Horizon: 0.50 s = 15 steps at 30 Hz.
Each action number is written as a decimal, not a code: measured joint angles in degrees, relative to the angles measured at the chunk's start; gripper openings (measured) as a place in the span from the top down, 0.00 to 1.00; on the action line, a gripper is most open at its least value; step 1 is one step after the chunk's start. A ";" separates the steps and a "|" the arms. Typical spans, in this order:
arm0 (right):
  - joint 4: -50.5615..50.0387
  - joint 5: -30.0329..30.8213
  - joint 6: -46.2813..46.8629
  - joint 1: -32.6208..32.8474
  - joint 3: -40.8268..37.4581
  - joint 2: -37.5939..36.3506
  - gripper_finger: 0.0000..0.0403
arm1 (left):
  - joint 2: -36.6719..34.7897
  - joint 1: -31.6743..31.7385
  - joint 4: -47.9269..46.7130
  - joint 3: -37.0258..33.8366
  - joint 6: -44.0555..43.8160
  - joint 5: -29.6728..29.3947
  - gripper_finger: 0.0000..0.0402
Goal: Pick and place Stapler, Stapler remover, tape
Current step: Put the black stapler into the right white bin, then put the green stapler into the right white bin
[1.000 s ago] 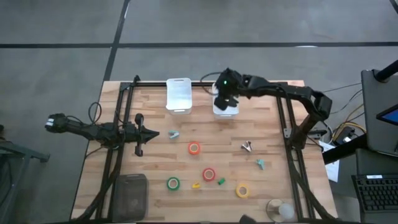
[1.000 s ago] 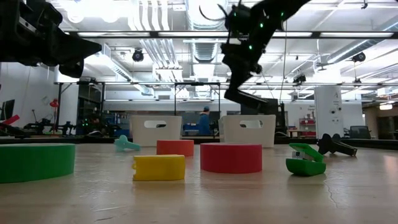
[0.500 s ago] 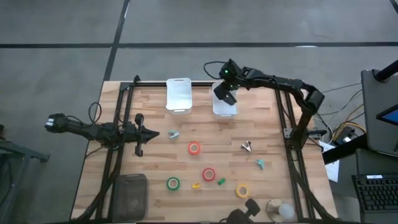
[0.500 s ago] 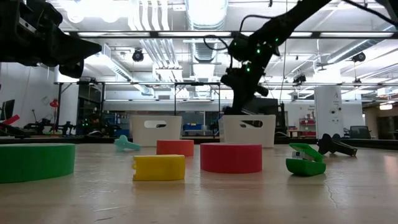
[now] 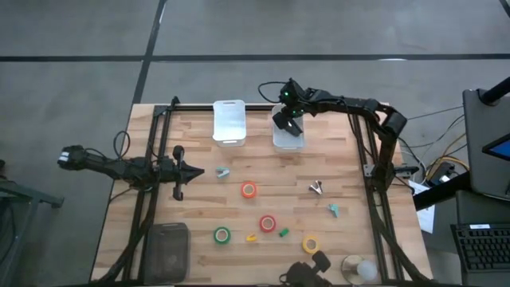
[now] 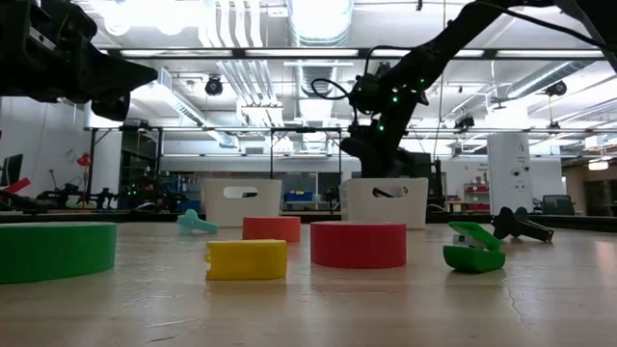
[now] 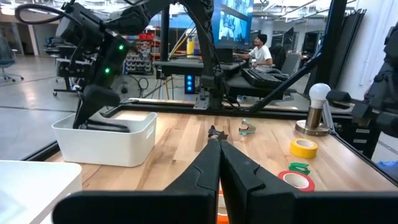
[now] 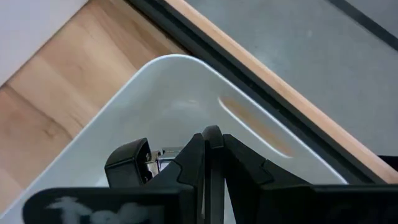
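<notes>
Hovering over the right-hand white bin (image 5: 288,137) at the far edge of the counter (image 5: 263,171), your right gripper (image 8: 210,140) shows its fingers closed on the stapler. The stapler (image 8: 129,163) is still held in those fingertips, going down into the bin, so I judge it not yet delivered. The danger after release is the exit: pull away low or sideways and a finger may catch the bin wall and drag the bin, or nudge the stapler up against the rim. Lift straight up first.

Your left gripper (image 7: 219,144) waits at the counter's left side, fingers closed and empty. The tape rolls are all on the counter: orange-red (image 5: 249,190), red with green (image 5: 267,224), green (image 5: 221,235), yellow (image 5: 310,244). Small green (image 5: 283,233) and yellow (image 5: 252,237) bits lie close to the red-green roll, so a wide grasp there could sweep one along.
</notes>
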 joint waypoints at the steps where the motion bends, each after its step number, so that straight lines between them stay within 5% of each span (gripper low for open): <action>1: 0.01 0.00 0.02 -0.04 0.00 0.14 0.89 | 0.00 0.00 0.02 0.00 0.00 -0.02 0.97; 15: -0.08 2.60 -1.51 -0.42 0.13 4.08 0.84 | 0.00 -0.01 -0.04 0.01 0.00 0.00 0.97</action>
